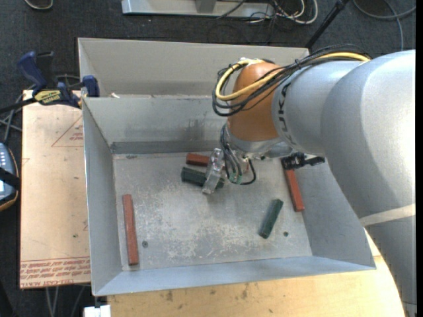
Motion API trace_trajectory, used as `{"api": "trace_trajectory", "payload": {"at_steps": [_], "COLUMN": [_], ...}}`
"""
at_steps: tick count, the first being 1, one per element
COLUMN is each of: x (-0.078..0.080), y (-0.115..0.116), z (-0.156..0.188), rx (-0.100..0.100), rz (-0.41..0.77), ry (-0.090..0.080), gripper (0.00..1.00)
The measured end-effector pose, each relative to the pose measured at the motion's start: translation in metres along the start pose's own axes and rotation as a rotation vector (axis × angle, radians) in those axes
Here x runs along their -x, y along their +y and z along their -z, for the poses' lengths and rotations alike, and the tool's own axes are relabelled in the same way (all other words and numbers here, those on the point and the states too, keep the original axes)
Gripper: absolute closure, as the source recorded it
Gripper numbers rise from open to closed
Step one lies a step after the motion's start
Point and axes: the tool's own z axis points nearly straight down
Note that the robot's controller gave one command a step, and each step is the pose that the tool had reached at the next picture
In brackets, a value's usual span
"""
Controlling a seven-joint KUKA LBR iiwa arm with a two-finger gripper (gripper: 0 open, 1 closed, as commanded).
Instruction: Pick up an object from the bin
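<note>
Dark green block (pixel 192 176) lies on the floor of the grey metal bin (pixel 99 177), left of centre toward the far wall. Gripper (pixel 212 179) sits low, just right of this block; touching or apart, cannot tell. How wide the gripper stands and whether it has hold of anything: cannot tell. Small red-brown block (pixel 196 158) lies just beyond the green one, nearer the far wall. Second dark green block (pixel 269 218) lies near-right, tilted. Red bar (pixel 295 191) lies by the right wall. Long red-brown bar (pixel 130 230) lies along the left wall.
</note>
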Motion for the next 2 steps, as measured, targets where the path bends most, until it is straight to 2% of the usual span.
{"api": "trace_trajectory", "payload": {"at_steps": [1, 2], "x": [0.026, -0.010], "y": [-0.006, -0.008], "z": [0.046, 0.090], "rx": [-0.001, -0.004], "rz": [-0.007, -0.008], "ry": [0.004, 0.007], "gripper": [1.00, 1.00]}}
